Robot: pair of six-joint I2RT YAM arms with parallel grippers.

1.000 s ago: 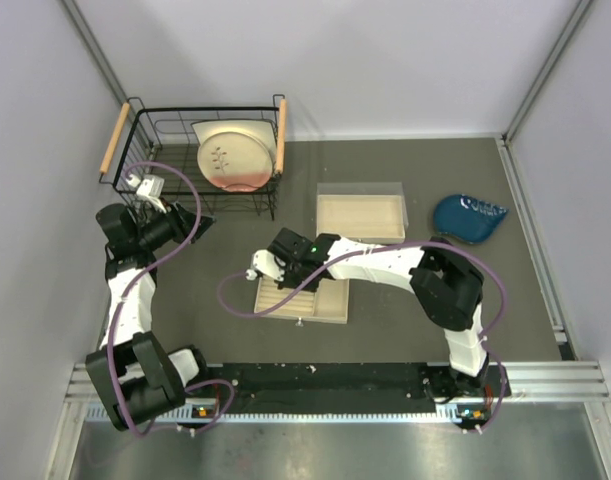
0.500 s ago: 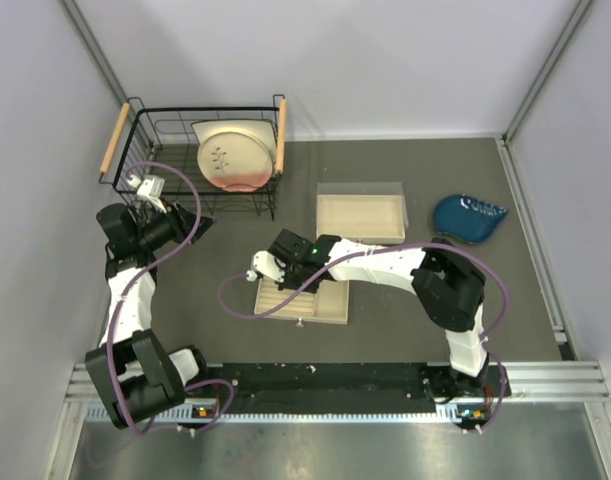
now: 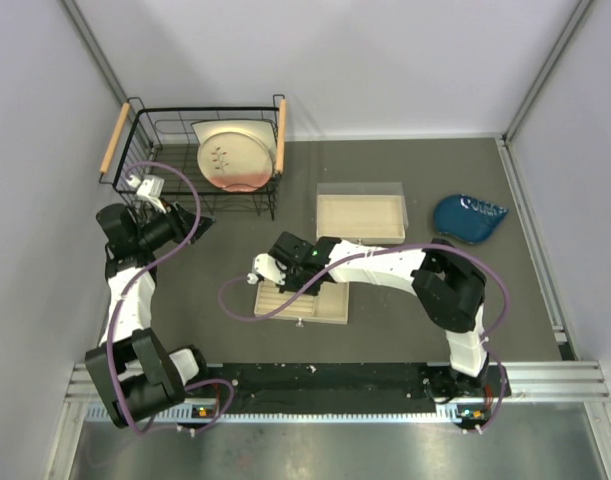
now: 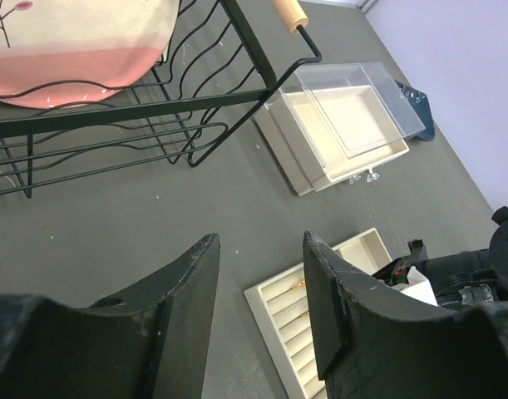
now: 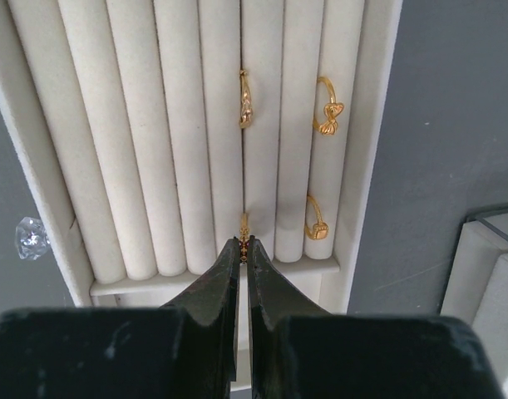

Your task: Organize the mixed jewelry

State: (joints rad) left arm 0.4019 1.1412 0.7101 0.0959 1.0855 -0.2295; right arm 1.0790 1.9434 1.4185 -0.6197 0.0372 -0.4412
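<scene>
The beige ridged tray (image 5: 137, 141) lies on the table, also in the top view (image 3: 320, 308). My right gripper (image 5: 244, 246) is shut on a tiny gold ring (image 5: 244, 226), held at the right end of a groove between two ridges. Three more gold rings sit in the grooves: one (image 5: 244, 98) further along, one with a bow (image 5: 327, 108) and one with a square top (image 5: 315, 219) at the far side. In the top view the right gripper (image 3: 277, 282) is over the tray's left part. My left gripper (image 4: 260, 249) is open and empty, raised near the basket (image 3: 190, 222). The silver hoop is out of view.
A black wire basket (image 3: 145, 150) holding a plate (image 3: 233, 155) stands at the back left. A beige box under a clear lid (image 3: 360, 215) sits behind the tray, and a blue object (image 3: 469, 217) lies at the right. A clear knob (image 5: 31, 235) is on the tray's near side.
My right gripper has edged slightly toward the near side over the tray. The left arm has not moved.
</scene>
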